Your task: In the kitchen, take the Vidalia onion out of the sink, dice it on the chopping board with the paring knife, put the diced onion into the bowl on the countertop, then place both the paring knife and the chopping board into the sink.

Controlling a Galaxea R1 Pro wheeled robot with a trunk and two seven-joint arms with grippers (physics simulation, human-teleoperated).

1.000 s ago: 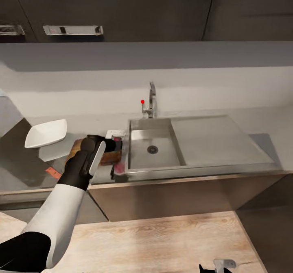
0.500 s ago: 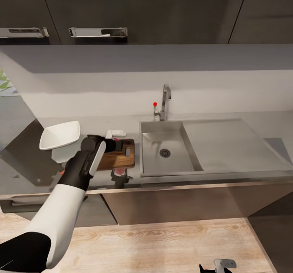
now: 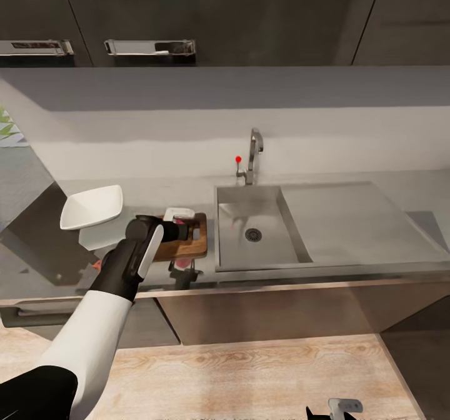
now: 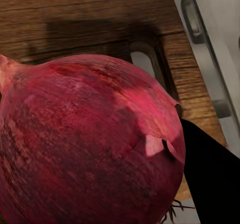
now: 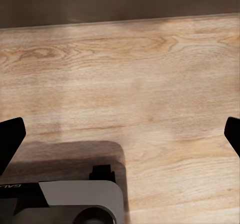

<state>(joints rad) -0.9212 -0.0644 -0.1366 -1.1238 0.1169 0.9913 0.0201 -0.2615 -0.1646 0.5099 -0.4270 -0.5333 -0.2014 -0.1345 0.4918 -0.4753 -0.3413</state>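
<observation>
My left gripper [image 3: 182, 229] hangs over the brown chopping board [image 3: 195, 249], shut on the Vidalia onion [image 4: 90, 139]. In the left wrist view the pink-red onion is very close, with one black finger [image 4: 210, 176] beside it and the board [image 4: 100, 19] with its hole beyond. The white bowl [image 3: 91, 207] sits on the grey countertop [image 3: 156, 190], left of the board. An orange sliver of the paring knife [image 3: 96, 264] peeks out beside my left forearm. The steel sink [image 3: 240, 254] lies right of the board. My right gripper [image 5: 120, 134] is open over the wooden floor.
A chrome tap [image 3: 254, 150] with a red-tipped lever stands behind the basin, and a flat drainboard [image 3: 350, 220] extends to the right. Dark wall cabinets hang above. The glossy countertop mirrors the bowl and the gripper. My own grey base [image 5: 75, 201] sits under the right gripper.
The camera swung a second ago, so everything sits further right in the picture. My left gripper stays over the board with the onion, now slightly lower. The right gripper has not moved.
</observation>
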